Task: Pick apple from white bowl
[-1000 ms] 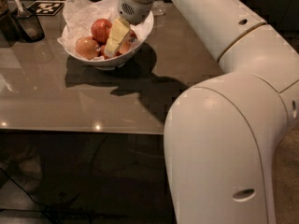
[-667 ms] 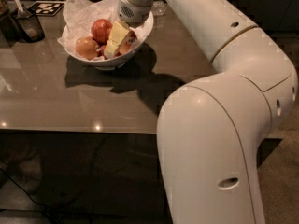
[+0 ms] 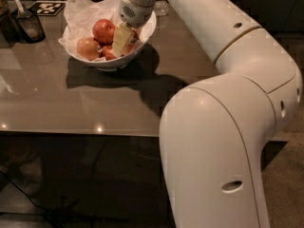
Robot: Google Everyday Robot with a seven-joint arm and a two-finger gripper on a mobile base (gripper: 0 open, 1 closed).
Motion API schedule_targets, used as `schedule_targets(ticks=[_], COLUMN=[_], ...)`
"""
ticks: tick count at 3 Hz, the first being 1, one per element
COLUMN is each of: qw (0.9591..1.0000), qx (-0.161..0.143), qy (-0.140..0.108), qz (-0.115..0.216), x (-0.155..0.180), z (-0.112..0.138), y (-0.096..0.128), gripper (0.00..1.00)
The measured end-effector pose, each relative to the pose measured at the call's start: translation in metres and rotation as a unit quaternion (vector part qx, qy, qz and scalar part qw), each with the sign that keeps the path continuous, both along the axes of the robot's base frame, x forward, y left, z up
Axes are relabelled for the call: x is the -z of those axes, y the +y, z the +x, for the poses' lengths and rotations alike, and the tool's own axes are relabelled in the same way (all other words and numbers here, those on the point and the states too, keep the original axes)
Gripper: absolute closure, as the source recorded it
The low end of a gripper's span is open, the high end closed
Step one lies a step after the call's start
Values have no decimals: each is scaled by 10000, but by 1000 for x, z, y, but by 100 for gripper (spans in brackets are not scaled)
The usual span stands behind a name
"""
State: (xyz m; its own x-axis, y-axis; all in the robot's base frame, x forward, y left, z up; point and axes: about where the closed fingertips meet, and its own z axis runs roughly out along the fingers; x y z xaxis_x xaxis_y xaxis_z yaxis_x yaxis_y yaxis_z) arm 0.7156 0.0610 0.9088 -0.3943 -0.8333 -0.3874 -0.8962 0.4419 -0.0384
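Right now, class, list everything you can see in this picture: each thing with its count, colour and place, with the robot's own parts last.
table: one, glossy grey-brown, across the left and middle.
bowl: one, white, on the table's far side.
paper: one crumpled sheet, white, lining the bowl.
pale red-orange apple: one, in the bowl, near left.
deep red apple: one, in the bowl, behind the pale one.
small dark red apple: one, in the bowl, beside the end effector.
cup: one, dark, far left, a utensil in it.
marker card: one, black and white, far left.
arm: one, white, from lower right to the bowl.
end effector: one, pale yellow, down inside the bowl.
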Motion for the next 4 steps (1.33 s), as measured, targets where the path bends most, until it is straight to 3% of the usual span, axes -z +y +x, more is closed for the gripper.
schedule_targets(ticks=[2, 3, 4], qw=[10000, 10000, 9998], qx=[0, -3, -171], qy=[0, -1, -86], qz=[0, 1, 68], x=[0, 0, -9], z=[0, 0, -2], y=[0, 0, 4], gripper=[89, 100, 100])
